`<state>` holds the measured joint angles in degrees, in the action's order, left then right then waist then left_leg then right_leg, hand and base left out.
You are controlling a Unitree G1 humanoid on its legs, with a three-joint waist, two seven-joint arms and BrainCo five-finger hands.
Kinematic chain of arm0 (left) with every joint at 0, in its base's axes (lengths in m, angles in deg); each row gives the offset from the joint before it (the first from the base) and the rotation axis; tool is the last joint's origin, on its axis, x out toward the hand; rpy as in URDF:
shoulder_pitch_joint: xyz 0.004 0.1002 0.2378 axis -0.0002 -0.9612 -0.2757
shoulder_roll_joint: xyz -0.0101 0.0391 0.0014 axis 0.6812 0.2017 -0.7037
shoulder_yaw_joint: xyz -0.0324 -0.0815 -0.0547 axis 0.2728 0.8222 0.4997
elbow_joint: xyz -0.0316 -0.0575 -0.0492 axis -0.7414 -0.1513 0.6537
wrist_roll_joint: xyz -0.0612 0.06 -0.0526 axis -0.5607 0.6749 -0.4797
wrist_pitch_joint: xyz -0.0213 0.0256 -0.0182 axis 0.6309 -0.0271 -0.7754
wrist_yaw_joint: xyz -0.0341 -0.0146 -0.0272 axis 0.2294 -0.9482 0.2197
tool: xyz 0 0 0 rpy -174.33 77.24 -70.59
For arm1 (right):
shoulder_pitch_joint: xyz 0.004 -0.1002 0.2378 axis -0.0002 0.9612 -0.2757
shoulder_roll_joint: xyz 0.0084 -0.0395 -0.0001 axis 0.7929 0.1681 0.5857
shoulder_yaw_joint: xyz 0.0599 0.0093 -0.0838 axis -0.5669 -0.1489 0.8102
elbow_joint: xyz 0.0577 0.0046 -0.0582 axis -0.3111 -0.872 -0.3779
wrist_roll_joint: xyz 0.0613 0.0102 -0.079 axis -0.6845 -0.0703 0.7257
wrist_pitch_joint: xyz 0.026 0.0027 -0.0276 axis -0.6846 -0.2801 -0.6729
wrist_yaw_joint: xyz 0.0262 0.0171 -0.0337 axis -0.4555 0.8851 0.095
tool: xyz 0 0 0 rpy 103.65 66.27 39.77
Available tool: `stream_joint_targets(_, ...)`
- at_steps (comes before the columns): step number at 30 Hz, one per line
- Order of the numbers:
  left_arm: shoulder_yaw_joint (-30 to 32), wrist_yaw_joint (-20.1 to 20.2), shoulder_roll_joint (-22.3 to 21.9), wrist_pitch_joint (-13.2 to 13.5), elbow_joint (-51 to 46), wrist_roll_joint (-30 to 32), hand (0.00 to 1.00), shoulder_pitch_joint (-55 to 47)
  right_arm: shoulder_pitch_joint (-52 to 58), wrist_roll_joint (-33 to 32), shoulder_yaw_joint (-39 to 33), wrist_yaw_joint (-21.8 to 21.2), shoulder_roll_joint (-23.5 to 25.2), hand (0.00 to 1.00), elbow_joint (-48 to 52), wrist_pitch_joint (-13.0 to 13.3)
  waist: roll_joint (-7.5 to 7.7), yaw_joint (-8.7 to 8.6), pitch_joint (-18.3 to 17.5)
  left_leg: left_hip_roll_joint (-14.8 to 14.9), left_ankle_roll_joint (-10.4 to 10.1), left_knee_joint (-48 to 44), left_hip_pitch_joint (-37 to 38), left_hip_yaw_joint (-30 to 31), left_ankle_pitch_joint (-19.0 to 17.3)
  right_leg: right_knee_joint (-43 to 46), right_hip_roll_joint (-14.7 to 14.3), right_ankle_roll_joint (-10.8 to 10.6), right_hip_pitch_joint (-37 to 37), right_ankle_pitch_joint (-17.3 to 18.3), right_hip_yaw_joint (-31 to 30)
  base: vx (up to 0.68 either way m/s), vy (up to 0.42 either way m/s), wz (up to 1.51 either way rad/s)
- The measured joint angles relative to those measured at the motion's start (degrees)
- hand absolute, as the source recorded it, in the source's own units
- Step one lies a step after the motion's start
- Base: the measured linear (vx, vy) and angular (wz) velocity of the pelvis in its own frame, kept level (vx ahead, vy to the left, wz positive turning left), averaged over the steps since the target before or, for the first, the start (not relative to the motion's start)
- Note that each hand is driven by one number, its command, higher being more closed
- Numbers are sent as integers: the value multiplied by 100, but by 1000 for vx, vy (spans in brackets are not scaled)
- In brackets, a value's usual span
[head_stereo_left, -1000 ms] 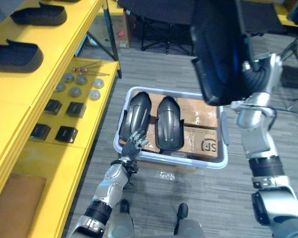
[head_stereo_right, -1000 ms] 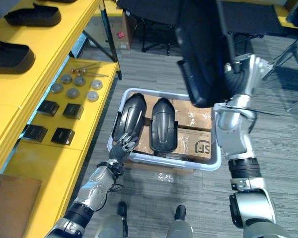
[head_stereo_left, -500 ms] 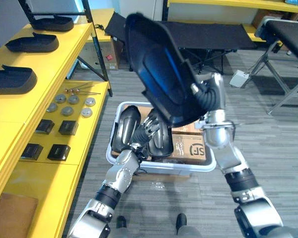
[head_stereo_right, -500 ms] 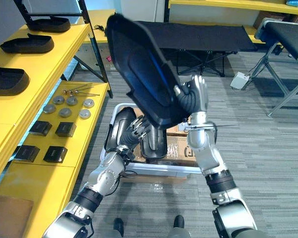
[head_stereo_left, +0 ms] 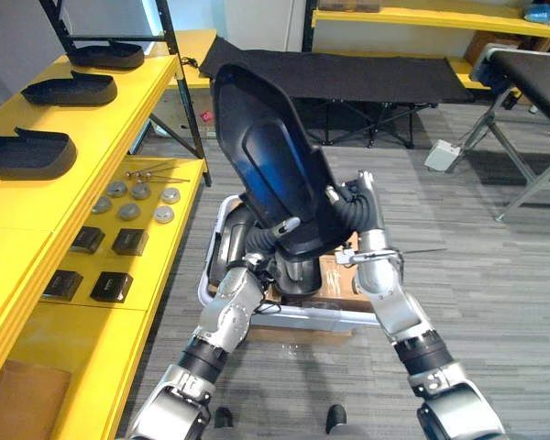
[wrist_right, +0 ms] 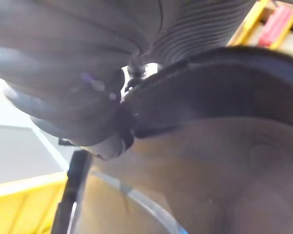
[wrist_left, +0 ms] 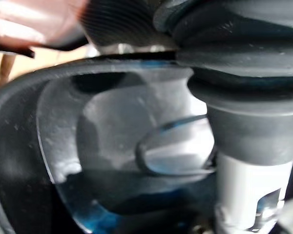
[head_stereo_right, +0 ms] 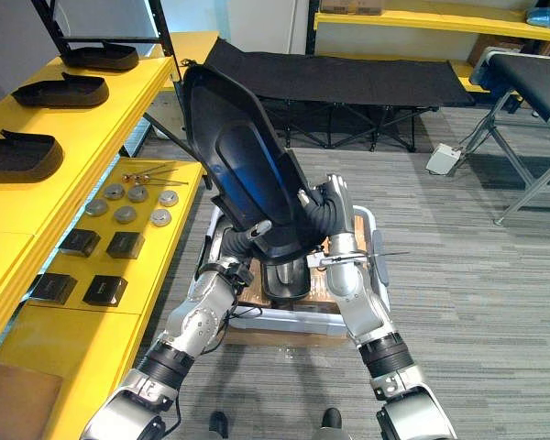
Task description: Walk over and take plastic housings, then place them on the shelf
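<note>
black plastic housing (head_stereo_left: pixel 273 160) held upright over the white bin (head_stereo_left: pixel 289 314) — right hand (head_stereo_left: pixel 359 203) curled round its lower right edge, left hand (head_stereo_right: pixel 259 227) closing on the bottom edge, one finger across its face. spare housings (head_stereo_left: pixel 236 243) lie in the bin; shelved housings (head_stereo_left: pixel 27 154) line the yellow shelf's (head_stereo_left: pixel 23 206) far edge.

Bright, even light from overhead lays a blue sheen on the black plastic housing (head_stereo_left: pixel 275 174) and leaves the white bin (head_stereo_left: pixel 293 317) beneath it shaded.
</note>
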<state>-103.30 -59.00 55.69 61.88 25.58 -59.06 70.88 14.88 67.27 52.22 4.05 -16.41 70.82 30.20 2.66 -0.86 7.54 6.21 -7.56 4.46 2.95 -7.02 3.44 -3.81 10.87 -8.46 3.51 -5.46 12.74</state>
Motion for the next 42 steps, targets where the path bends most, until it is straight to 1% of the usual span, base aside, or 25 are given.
stream_joint_targets(3, 32, -234, 3, 60, -184, 4, 100, -53, 52, -63, 19, 45, 86, 100, -24, 26, 38, 5, -63, -4, -1, 0, 0, 14, -1, -68, -1, 0, 46, -7, 17, -10, -4, 3)
stream_joint_targets(5, 62, -409, 3, 220, -202, -6, 100, -53, 56, -159, 127, 45, 89, 100, -28, 185, 61, 3, -85, -3, -1, 0, 1, 17, -1, -72, -3, 2, 49, -8, 21, 0, 0, 0)
stream_joint_targets(7, 146, -532, 3, 249, -202, -25, 100, -55, 57, -159, 233, 47, 93, 100, -23, 218, 74, 1, -93, -3, -1, 0, 2, 16, -1, -72, -4, 4, 49, -11, 22, -37, -5, 0)
stream_joint_targets(8, 181, -570, 11, 267, -202, -163, 100, -65, 59, -158, 278, 47, 121, 100, -5, 223, 89, 9, -103, -3, -1, 0, 2, 18, -1, -73, -3, 4, 50, -11, 29, -36, -5, 0)
stream_joint_targets(10, 213, -575, 11, 303, -202, -214, 100, -116, 60, -156, 334, 47, 157, 100, 1, 224, 128, 9, -131, -3, -1, 0, 2, 19, -1, -74, -3, 4, 50, -11, 36, -33, -5, 0)
stream_joint_targets(14, 215, -577, 11, 422, -202, -549, 100, -187, 83, -156, 404, 47, 186, 100, 41, 230, 199, 9, -178, -5, -1, 0, 2, 21, -2, -75, 0, 3, 52, -12, 43, -8, -1, 0)
stream_joint_targets(19, 188, -576, 9, 531, -202, -676, 100, -257, 120, -160, 452, 47, 209, 100, 88, 232, 202, 8, -179, -4, -2, -2, 3, 21, -2, -75, -1, 4, 52, -12, 47, -32, -5, 0)
stream_joint_targets(20, 156, -576, 9, 605, -202, -678, 100, -291, 139, -161, 467, 47, 209, 0, 101, 232, 202, 6, -179, -4, -2, -2, 3, 21, -3, -76, -1, 4, 52, -12, 48, 0, 0, 0)
stream_joint_targets(22, 118, -576, -5, 672, -207, -704, 100, -330, 180, -168, 473, 47, 213, 0, 150, 231, 202, 8, -179, -3, -2, -2, 3, 22, -3, -76, -1, 3, 53, -12, 53, 0, 0, 0)
stream_joint_targets(24, 84, -576, -19, 681, -215, -837, 100, -357, 202, -172, 480, 47, 226, 0, 194, 231, 202, 8, -179, -3, -2, -2, 3, 22, -3, -75, -1, 3, 53, -12, 53, 0, 0, 0)
stream_joint_targets(27, 141, -635, -57, 744, -289, -824, 100, -379, 346, -290, 506, 53, 243, 0, 265, 246, 202, 10, -179, -1, -2, -2, 3, 21, -3, -76, -1, 3, 53, -12, 53, 0, 0, 0)
stream_joint_targets(28, 201, -753, -59, 848, -422, -766, 100, -385, 461, -391, 507, 73, 244, 0, 261, 274, 202, 11, -179, 0, -2, -2, 4, 18, -4, -76, -2, 3, 51, -12, 52, 0, 0, 0)
stream_joint_targets(29, 229, -780, -59, 887, -486, -735, 100, -386, 509, -394, 508, 110, 246, 0, 260, 283, 202, 13, -179, 0, -2, -2, 4, 16, -4, -76, -2, 3, 50, -12, 51, 0, 0, 0)
stream_joint_targets(32, 412, -874, -75, 938, -947, -314, 100, -462, 668, -424, 560, 290, 286, 0, 298, 342, 202, 5, -179, 0, -7, -2, 20, -15, -8, -75, -8, 5, 40, -13, 36, 0, 0, -5)
stream_joint_targets(33, 489, -906, -101, 980, -1143, -130, 100, -534, 692, -511, 624, 313, 328, 0, 385, 345, 201, 1, -179, 1, -13, 0, 46, -62, -14, -74, -9, 7, 34, -14, -1, 0, 0, -15)
stream_joint_targets(34, 519, -942, -136, 1022, -1224, -79, 100, -555, 705, -543, 640, 316, 354, 0, 425, 345, 201, 5, -179, 2, -13, 1, 64, -101, -20, -74, -9, 9, 35, -15, -14, -20, 1, -20)
stream_joint_targets(35, 654, -1011, -283, 1106, -1376, 4, 100, -592, 730, -638, 713, 330, 422, 0, 446, 346, 204, 4, -181, 0, -12, 3, 110, -150, -34, -74, -7, 12, 44, -15, -48, -20, 1, -13)
stream_joint_targets(38, 749, -1050, -454, 1165, -1533, 284, 100, -599, 805, -674, 740, 428, 625, 0, 473, 339, 203, 0, -183, -1, -10, 4, 107, -158, -35, -74, -7, 18, 20, -11, -53, -42, -2, -5)
stream_joint_targets(40, 754, -1069, -463, 1169, -1563, 573, 100, -599, 866, -813, 737, 438, 674, 0, 473, 360, 202, 1, -183, -2, -11, 5, 108, -163, -35, -71, -7, 18, 10, -11, -62, -32, -4, -4)
stream_joint_targets(42, 767, -1178, -477, 1161, -1564, 1056, 100, -606, 896, -868, 723, 570, 687, 0, 485, 496, 198, 3, -185, -2, -10, 6, 109, -183, -34, -45, -7, 17, -26, -12, -102, -24, -1, -7)
